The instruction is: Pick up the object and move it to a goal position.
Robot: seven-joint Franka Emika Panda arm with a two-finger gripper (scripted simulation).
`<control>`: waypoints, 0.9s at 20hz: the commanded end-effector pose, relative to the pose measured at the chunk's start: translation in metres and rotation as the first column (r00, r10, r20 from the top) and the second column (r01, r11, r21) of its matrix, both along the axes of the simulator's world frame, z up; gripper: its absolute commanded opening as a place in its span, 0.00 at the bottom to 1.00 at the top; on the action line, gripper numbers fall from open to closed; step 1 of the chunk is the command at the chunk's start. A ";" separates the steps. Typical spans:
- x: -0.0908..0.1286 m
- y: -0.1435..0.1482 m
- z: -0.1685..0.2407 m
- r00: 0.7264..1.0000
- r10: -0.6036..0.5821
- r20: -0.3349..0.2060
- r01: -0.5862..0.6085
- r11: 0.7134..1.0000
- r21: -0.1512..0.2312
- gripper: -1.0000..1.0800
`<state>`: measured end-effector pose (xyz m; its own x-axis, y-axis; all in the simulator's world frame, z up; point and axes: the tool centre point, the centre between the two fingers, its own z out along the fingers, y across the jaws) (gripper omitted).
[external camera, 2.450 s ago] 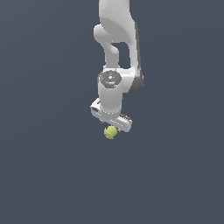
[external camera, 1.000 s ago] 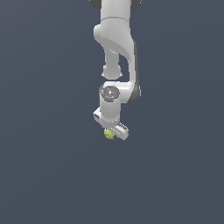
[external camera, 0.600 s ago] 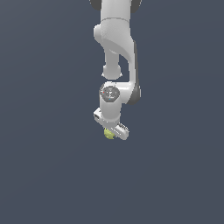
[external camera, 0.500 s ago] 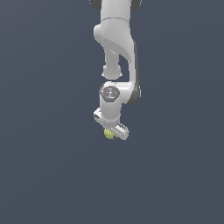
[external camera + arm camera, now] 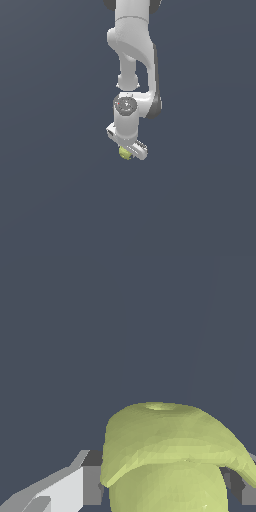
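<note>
Against unchanged grey, claw still grips ball.

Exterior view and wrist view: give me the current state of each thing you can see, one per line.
yellow-green ball: sits between the jaws right under the gripper, looks gripped; whether it is off the surface cannot be told.
gripper: pointing down, jaws closed against the ball's sides, one finger visible on each side of it in the wrist view.
arm: reaching down from the top of the exterior view, wrist tilted slightly.
</note>
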<state>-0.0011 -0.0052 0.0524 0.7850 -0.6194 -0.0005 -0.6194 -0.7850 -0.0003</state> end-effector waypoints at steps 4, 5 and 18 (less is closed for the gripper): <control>0.013 0.002 0.026 1.000 0.000 0.001 0.000 1.000 -0.001 0.00; 0.016 0.003 0.032 1.000 0.000 0.001 0.000 1.000 -0.001 0.00; 0.069 0.012 0.139 1.000 -0.001 0.001 0.001 1.000 -0.002 0.00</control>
